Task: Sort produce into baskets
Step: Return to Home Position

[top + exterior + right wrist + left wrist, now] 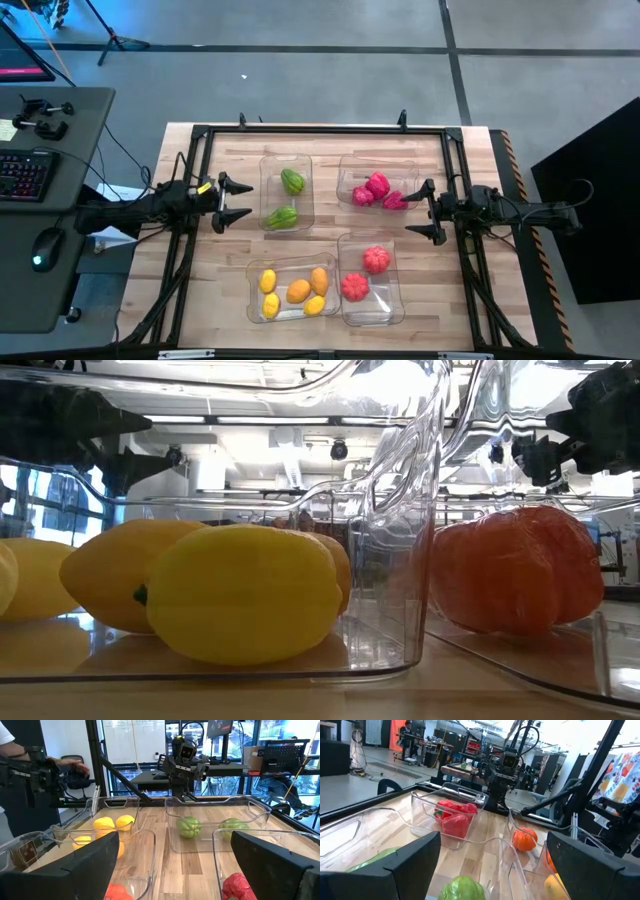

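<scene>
Your sorting looks finished: all produce (292, 181) sits in the clear bins (266, 158), none on the surface (225, 262), with left gripper (240, 200) and right gripper (416, 211) both open, empty.

Wooden table (325, 190) — four clear bins (272, 165) sit on it.

In the low view, a yellow fruit (8, 585) was cut off at the 9 o'clock edge; the curved wall of the clear bin (400, 510) warped the red fruit (510, 570) at 3 o'clock.
</scene>
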Robot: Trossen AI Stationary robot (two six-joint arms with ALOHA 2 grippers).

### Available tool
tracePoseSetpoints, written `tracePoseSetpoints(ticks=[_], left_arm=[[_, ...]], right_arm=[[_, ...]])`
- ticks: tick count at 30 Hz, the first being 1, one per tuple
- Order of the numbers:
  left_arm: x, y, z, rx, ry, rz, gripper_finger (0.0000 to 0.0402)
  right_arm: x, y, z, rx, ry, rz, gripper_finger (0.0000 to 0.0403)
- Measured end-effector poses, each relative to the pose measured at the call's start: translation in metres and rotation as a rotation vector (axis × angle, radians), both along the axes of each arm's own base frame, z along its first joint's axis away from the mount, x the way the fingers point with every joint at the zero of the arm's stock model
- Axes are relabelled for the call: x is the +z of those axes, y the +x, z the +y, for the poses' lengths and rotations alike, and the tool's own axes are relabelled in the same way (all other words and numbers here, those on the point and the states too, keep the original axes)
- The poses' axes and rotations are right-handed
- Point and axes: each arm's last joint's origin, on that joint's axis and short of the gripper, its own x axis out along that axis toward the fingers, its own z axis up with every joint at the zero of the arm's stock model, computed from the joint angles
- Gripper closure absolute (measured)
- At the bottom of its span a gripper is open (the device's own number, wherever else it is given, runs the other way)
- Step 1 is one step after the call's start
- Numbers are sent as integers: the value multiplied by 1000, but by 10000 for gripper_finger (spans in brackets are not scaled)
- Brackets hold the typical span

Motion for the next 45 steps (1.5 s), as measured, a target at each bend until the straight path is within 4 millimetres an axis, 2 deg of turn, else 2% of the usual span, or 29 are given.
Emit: tracePoseSetpoints(ticks=[38, 45], left_arm=[[-1, 1, 0, 2, -1, 13, 50], [-1, 1, 0, 2, -1, 12, 50]], right_arm=[[1, -1, -1, -36, -2, -11, 27], [0, -1, -3, -119, -203, -10, 27]])
